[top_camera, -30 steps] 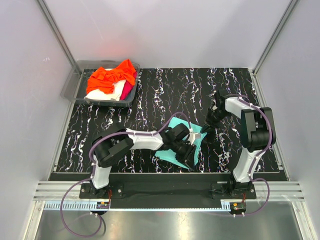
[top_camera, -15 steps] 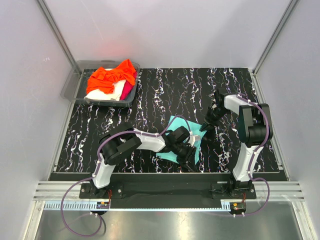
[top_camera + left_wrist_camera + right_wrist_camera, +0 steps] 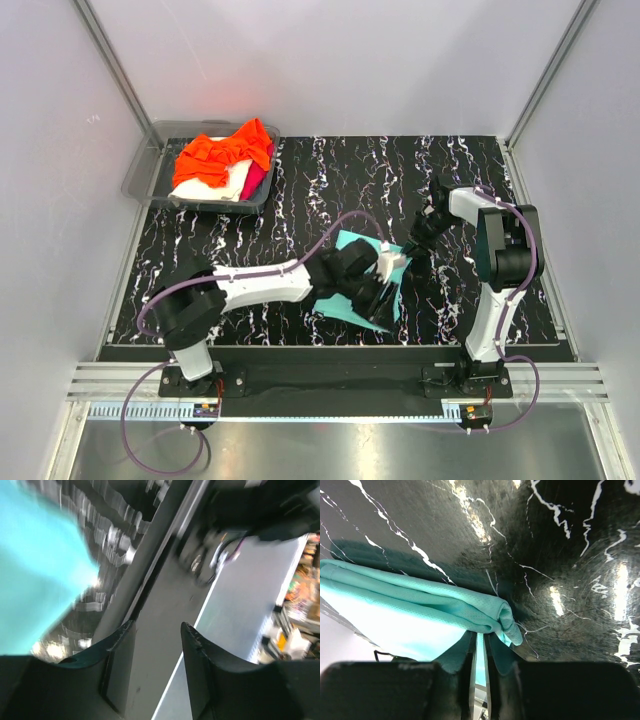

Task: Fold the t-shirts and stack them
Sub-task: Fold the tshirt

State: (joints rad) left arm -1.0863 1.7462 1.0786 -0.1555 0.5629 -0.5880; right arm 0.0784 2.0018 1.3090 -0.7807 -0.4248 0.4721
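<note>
Folding step in hand: right end effector (image 3: 480, 652) clamped on the bunched corner of the turquoise t-shirt (image 3: 415, 612), cloth spreading ahead of it over the worktop (image 3: 555, 545). Left end effector (image 3: 157, 630) apart, empty, cloth just beside it. Next move likely needs its grasp on a free edge.

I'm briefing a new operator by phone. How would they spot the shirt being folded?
On the black marbled table, near the front edge between the arms, lies the turquoise t-shirt, pinched by the right gripper. It is the only shirt outside the grey tray, where the other shirts, orange, cream and magenta, are heaped.
</note>
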